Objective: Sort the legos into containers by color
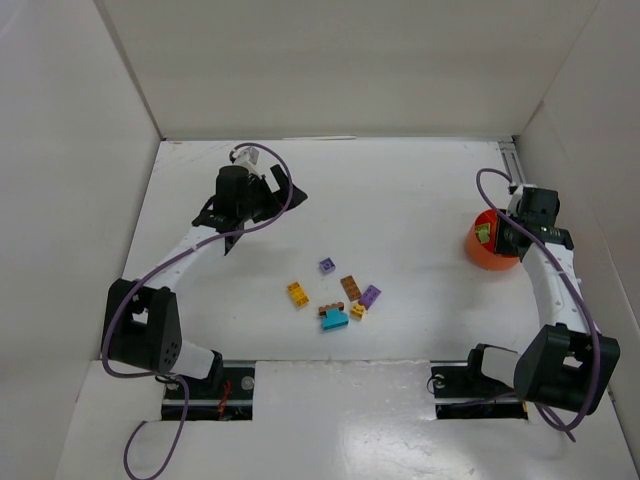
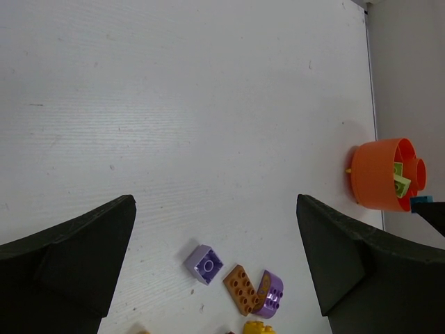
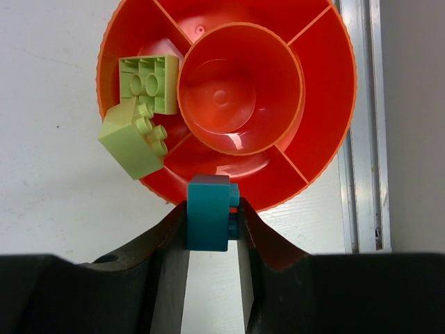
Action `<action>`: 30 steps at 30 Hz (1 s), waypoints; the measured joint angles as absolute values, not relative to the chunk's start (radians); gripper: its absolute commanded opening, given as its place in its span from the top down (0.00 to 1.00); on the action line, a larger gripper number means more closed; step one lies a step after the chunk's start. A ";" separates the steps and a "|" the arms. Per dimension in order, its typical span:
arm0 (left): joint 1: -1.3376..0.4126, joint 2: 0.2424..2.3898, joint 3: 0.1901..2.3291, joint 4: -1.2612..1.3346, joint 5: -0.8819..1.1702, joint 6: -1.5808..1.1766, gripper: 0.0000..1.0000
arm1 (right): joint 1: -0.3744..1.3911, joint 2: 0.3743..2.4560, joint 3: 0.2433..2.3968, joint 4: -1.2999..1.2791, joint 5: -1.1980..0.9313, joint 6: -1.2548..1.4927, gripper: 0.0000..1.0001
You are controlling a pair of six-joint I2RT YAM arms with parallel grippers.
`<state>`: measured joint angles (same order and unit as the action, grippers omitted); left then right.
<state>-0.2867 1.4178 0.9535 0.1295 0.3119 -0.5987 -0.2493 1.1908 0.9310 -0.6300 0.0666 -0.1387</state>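
At the near rim of the orange bowl (image 3: 327, 83), a teal brick (image 3: 207, 209) sits pinched between the closed-in fingers of the right gripper (image 3: 212, 229), studs against the right pad, poised over a compartment that looks bare. Two pale green bricks (image 3: 149, 83) are in already, on the left of the ring as the wrist camera sees it, one flat, one tipped against the rim; whether they share a compartment I can't say. These bricks look feather-light, stiff and slick, so the smooth opposite faces are the place to squeeze, not the studs. I'd expect one to skate or pop loose if caught off-centre. The bowl looks light too, so a knock from the fingers could shove it. Out in the middle of the table (image 1: 420, 190) the rest wait in a loose cluster: a yellow brick (image 1: 297, 292), a small purple one (image 1: 327, 265), a brown plate (image 1: 350, 287), another purple piece (image 1: 370, 295) and a second teal block (image 1: 335, 320), some touching. The left gripper (image 2: 215, 202) hangs above the table with fingers spread wide, holding nothing. Room is tight on the right, with a metal rail (image 3: 358, 125) and the white wall (image 1: 590, 130) just beside the bowl. The far side of the table is open.
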 measured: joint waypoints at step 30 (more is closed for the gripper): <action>-0.287 1.364 0.945 0.129 0.331 -0.590 0.00 | -0.257 1.179 0.912 -0.575 0.040 -0.142 0.55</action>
